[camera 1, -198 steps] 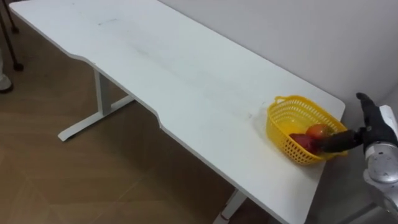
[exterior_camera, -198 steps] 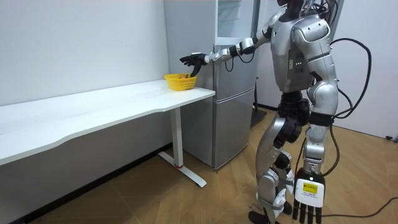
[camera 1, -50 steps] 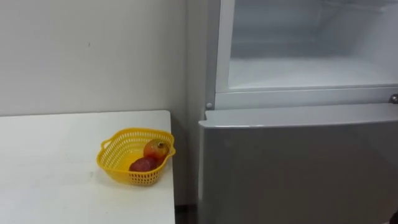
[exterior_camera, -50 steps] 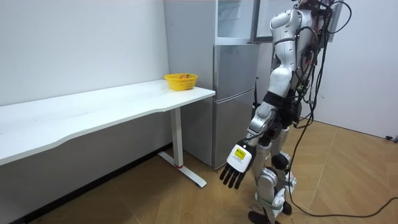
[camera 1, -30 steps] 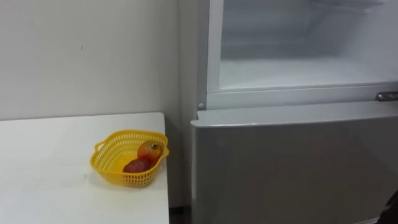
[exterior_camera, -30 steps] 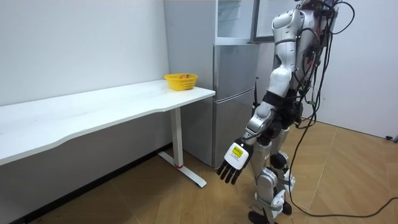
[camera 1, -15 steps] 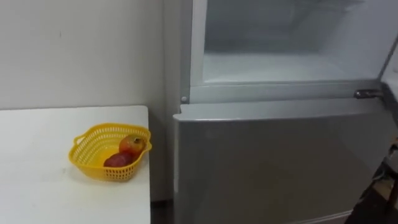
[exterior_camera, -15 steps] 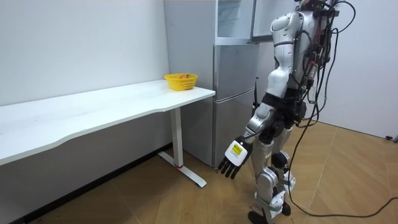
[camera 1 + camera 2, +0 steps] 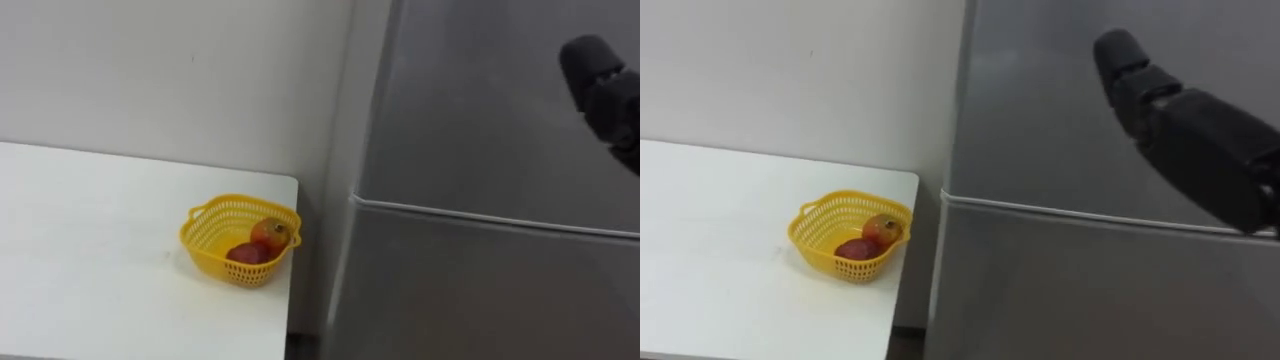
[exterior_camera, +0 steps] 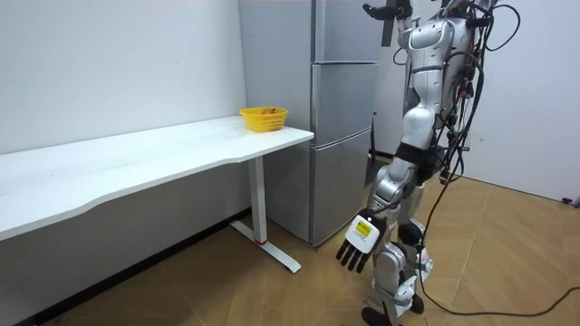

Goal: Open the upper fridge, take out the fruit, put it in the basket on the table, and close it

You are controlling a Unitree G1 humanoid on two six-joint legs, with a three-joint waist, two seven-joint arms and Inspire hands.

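Now the upper fridge door (image 9: 480, 110) is closed, right hand (image 9: 1195, 140) seemingly against it

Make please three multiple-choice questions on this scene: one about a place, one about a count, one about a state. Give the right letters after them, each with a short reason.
1. Where does the yellow basket stand?
A) on the floor
B) on a chair
C) on the white table, at the corner beside the fridge

2. How many fruits lie in the basket?
A) one
B) two
C) five

3. How is the fridge's upper door?
A) shut
B) wide open
C) taken off

Answers:
1 C: the basket sits by the table's edge next to the fridge.
2 B: one red and one orange-red fruit show inside.
3 A: its grey front is flush above the lower door, with the right hand raised before it.
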